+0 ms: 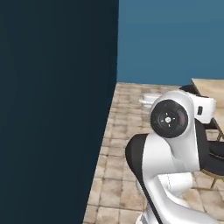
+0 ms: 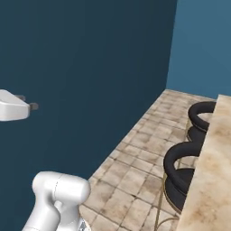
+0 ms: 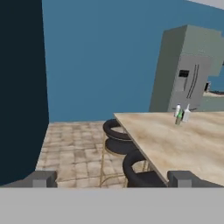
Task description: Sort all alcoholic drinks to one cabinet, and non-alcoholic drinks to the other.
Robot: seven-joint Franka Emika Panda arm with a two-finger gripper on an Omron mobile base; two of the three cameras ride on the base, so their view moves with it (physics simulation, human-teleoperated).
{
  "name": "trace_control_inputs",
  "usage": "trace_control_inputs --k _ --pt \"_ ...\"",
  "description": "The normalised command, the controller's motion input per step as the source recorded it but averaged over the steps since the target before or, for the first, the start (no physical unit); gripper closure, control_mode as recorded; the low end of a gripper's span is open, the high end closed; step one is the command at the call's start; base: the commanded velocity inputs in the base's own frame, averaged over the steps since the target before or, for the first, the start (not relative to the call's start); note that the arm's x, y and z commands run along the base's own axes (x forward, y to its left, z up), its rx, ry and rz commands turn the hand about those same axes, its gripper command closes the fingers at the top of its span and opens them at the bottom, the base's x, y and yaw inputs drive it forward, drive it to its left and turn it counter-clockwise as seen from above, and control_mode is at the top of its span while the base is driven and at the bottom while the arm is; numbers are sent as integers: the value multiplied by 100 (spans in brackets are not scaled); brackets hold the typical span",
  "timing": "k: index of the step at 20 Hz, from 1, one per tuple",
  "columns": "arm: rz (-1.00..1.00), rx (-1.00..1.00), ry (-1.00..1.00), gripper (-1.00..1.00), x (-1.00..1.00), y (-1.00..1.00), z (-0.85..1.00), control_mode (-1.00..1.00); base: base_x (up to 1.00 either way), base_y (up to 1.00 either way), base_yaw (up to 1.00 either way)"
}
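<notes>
Several bottles point(image 3: 182, 114) stand far off on the counter point(image 3: 175, 144).

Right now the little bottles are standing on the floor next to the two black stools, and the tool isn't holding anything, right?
Not quite. The bottles stand on the wooden counter, far along it near the grey fridge, not on the floor. The hand view shows this. The two black stools are there beside the counter, and the tool is open and holds nothing.
</notes>
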Motion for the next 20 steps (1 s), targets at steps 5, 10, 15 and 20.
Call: trace_control_inputs --k 5,10,15,20 --pt "0 0 0 -100 0 0 0 100 61 0 -31" --pt "0 0 0 -100 0 0 0 100 39 30 -34" --pt "0 0 0 -100 0 0 0 100 43 35 -33" --pt "0 0 0 -100 0 0 0 100 42 41 -34"
